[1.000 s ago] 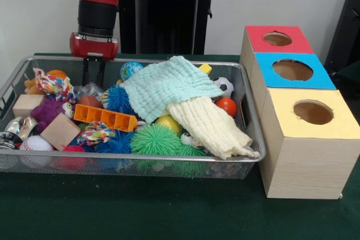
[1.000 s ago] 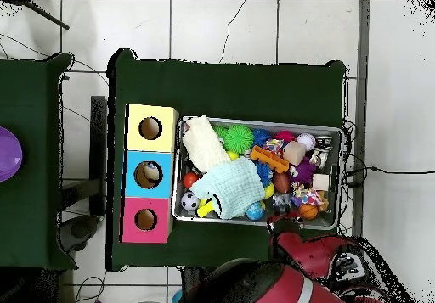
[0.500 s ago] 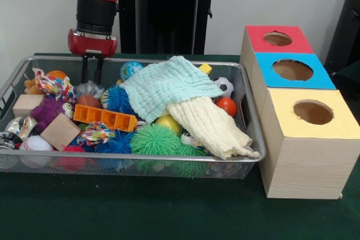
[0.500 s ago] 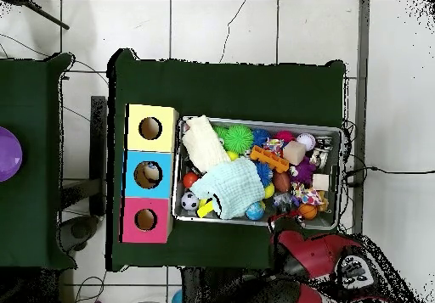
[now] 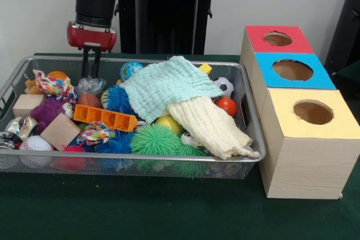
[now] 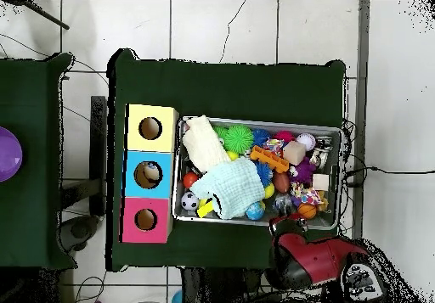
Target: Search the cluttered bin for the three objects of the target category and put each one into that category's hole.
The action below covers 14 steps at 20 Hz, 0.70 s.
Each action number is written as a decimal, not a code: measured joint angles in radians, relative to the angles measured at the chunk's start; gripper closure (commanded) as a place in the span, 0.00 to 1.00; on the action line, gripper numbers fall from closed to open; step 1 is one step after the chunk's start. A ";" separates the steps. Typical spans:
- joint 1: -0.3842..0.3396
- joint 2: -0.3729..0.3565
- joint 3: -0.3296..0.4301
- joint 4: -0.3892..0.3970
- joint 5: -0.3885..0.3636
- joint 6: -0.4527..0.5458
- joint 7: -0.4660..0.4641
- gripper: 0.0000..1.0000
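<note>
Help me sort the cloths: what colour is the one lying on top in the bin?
Pale mint green; the top cloth overlaps a cream one in the bin. Front view shows it best.

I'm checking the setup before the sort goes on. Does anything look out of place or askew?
Two cloths sprawl over the toys in the bin: a mint cloth overlapping a cream cloth, whose end drapes onto the rim near the yellow-topped box. They hide whatever lies beneath. Nothing has spilled.

A mint cloth (image 5: pixel 169 85) overlaps a cream cloth (image 5: pixel 211 127), beside an orange block (image 5: pixel 105 117) and spiky balls (image 5: pixel 156 139)
</note>
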 measured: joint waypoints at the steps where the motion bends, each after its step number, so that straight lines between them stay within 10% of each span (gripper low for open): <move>1: 0.000 -0.001 0.000 0.000 0.000 0.000 0.000 1.00; 14: -0.002 -0.005 0.013 0.000 0.000 0.000 0.000 1.00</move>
